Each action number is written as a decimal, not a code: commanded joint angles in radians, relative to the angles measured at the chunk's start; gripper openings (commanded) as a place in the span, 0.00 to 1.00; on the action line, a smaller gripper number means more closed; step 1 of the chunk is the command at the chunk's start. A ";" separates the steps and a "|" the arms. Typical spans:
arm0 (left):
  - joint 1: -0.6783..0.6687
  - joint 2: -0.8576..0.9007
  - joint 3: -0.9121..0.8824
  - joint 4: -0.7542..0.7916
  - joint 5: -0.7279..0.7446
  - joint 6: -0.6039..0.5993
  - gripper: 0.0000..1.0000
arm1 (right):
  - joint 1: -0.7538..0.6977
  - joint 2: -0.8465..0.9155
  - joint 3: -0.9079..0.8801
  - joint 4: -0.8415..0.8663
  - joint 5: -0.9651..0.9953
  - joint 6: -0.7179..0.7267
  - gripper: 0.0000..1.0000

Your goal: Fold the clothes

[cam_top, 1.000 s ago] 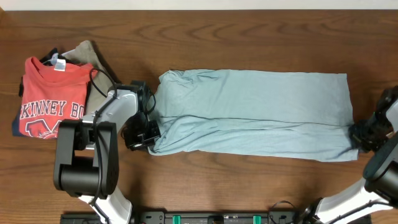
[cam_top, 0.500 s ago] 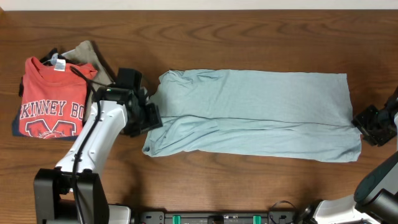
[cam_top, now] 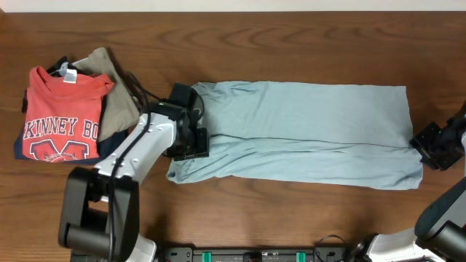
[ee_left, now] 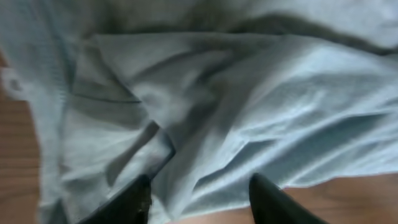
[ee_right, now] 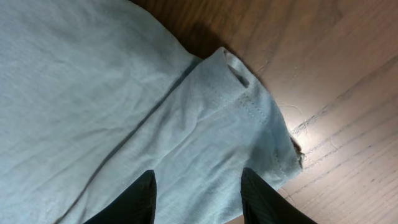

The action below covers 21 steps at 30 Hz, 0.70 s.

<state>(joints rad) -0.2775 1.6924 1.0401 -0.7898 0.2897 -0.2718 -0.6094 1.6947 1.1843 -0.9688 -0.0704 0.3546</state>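
1. Overhead: a pale blue-grey garment of thin soft fabric (cam_top: 306,131) lies spread as a long, wide band across the middle and right of the brown wooden tabletop (cam_top: 291,44). 1 lengthwise crease runs through its lower half. The left claw (cam_top: 195,143) sits over the garment's left end, near the lower-left corner. The right claw (cam_top: 426,144) is at the garment's right edge, by the lower-right corner. At the far left, apart from the garment, a folded red T-shirt with white lettering (cam_top: 62,116) lies partly over a folded olive-tan garment (cam_top: 120,102).
2. Left wrist: the left claw's 2 dark fingers (ee_left: 134,202) stand apart over rumpled folds of the garment (ee_left: 249,112), with nothing pinched between them. Whether the tips touch the fabric I cannot tell. Bare tabletop (ee_left: 348,199) shows at the lower right.
3. Right wrist: the right claw's 2 dark fingers (ee_right: 140,199) are also spread, holding nothing, over the garment's (ee_right: 93,93) corner. The corner's stitched hem (ee_right: 249,99) lies flat, and bare tabletop (ee_right: 323,81) fills the right side.
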 commanded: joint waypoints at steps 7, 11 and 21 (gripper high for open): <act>0.032 0.018 0.016 0.031 -0.149 0.004 0.06 | -0.005 -0.006 0.014 -0.001 -0.006 -0.016 0.41; 0.108 -0.006 0.026 0.064 -0.148 -0.107 0.06 | -0.005 -0.006 0.014 -0.001 -0.005 -0.016 0.41; 0.155 -0.003 0.011 0.098 -0.145 -0.186 0.06 | -0.005 -0.006 0.014 0.000 -0.005 -0.016 0.40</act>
<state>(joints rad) -0.1238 1.7058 1.0424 -0.6968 0.1646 -0.4232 -0.6094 1.6947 1.1843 -0.9684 -0.0723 0.3542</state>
